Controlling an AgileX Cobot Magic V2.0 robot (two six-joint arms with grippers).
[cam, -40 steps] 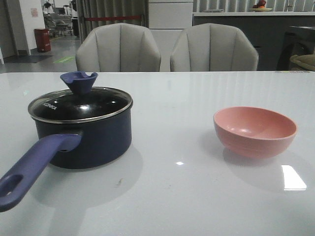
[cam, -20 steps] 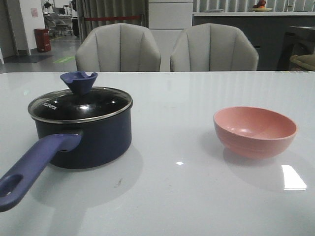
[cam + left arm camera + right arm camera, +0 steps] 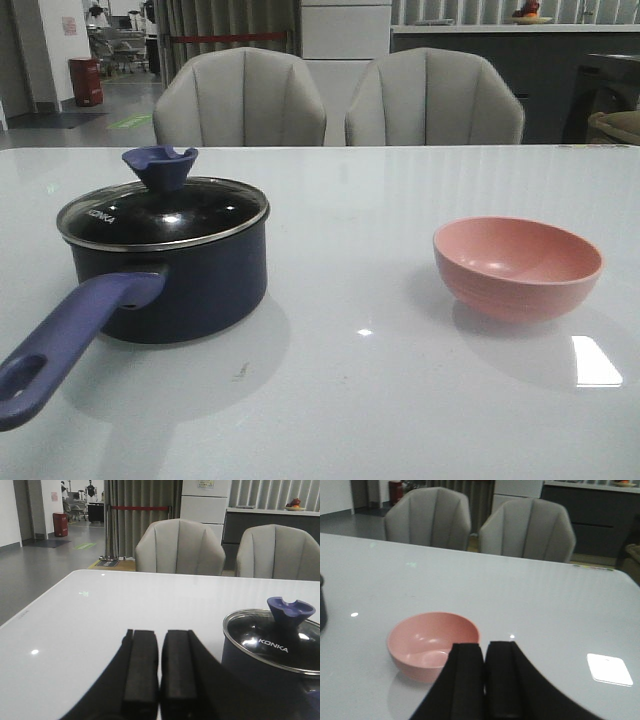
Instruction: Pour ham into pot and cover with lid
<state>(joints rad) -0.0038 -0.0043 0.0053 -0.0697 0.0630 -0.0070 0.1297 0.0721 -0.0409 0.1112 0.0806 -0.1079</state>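
No change from a second ago: lid [image 3: 163,212] seated on pot [image 3: 170,280], bowl [image 3: 518,266] empty-looking, left claw [image 3: 160,672] and right claw [image 3: 484,680] together, unladen — task looks finished.

Pretty bright and clear overall — overhead lights bounce off the glossy table [image 3: 400,400] as a bright white patch just right of the pink bowl [image 3: 518,266]. Soft shadows under it, my own fingers [image 3: 467,680] nearly black silhouettes.
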